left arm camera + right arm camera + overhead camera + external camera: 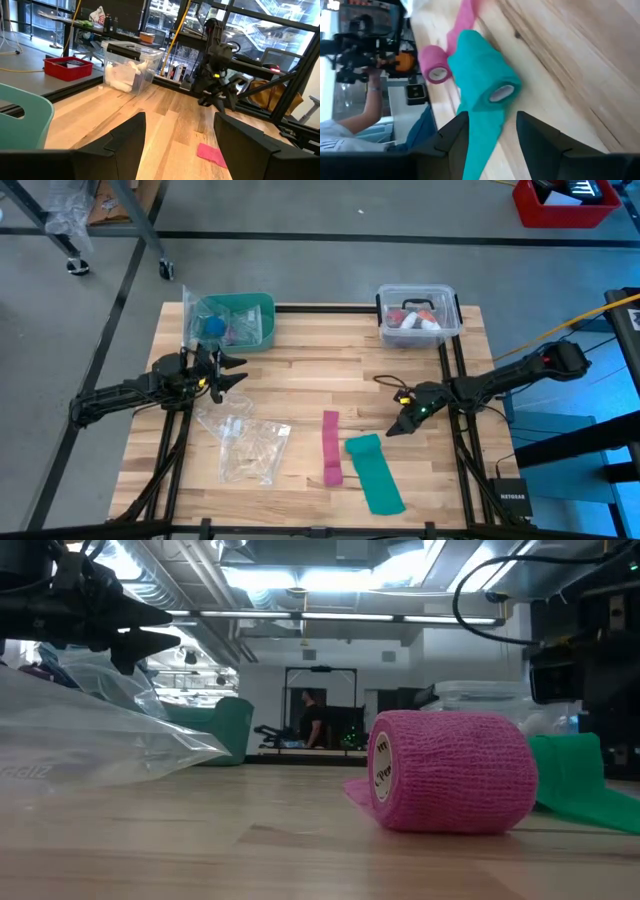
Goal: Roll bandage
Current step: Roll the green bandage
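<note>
The bandage (374,472) is a teal cloth strip lying on the wooden table at the near right. Its rolled end (490,82) lies on its side at the strip's far end, and the loose tail (479,142) runs flat toward the near edge. My right gripper (397,427) hangs open just right of the roll, tilted down toward it, touching nothing. In the right wrist view the tail shows between its fingers (492,137). My left gripper (228,372) waits open at the table's left, level above the wood.
A narrower pink strip (331,445) lies left of the bandage, its roll (450,770) at the near end. Clear plastic bags (250,445) lie at the near left. A teal bin (237,320) stands at the far left and a clear lidded box (418,315) at the far right.
</note>
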Robot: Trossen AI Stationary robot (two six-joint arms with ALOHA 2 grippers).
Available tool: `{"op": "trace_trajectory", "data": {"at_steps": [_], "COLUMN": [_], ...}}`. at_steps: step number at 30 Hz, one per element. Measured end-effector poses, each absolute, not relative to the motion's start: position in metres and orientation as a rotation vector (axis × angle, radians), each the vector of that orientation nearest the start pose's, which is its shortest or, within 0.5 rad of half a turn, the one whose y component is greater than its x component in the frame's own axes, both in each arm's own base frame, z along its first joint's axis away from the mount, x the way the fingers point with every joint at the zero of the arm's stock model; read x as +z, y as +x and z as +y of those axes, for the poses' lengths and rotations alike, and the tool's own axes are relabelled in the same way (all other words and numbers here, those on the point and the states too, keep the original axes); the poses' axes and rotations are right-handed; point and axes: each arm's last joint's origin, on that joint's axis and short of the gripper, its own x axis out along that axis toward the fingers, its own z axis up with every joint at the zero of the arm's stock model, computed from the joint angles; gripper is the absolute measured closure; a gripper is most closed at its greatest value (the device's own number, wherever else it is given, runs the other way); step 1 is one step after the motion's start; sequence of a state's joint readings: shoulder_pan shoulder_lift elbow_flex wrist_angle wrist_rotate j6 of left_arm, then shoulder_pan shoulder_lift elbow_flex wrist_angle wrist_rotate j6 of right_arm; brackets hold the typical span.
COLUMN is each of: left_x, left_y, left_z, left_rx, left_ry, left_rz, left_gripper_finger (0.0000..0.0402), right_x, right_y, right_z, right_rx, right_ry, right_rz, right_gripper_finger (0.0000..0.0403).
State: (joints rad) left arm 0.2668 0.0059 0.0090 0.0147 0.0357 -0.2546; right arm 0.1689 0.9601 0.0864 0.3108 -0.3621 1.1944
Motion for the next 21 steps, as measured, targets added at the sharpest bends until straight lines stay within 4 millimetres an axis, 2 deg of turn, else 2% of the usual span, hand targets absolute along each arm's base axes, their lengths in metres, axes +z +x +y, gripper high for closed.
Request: {"op": "trace_trajectory", "data": {"at_steps": [6,15,21], "left_x": [0.167,0.167,0.167], "left_y": [0.094,0.094,0.094], "left_z": [0.025,0.025,0.025], "left_rx": [0.228,0.228,0.228], "left_ry": [-0.251,-0.251,-0.251], "left_rz": [-0.047,-0.047,-0.046], "left_gripper_finger": [0.0176,0.0176,0.0176], "right_x": [0.117,0.116,0.108], "right_y": [0.157,0.186,0.193], "right_z": [0.044,0.057,0.060], "right_rx": [0.110,0.122,0.113], "right_ry": [1.202,1.125,1.122], "right_rz": [0.757,0.856,0.924], "right_gripper_finger": [0.0237,0.0237,0.0237]}}
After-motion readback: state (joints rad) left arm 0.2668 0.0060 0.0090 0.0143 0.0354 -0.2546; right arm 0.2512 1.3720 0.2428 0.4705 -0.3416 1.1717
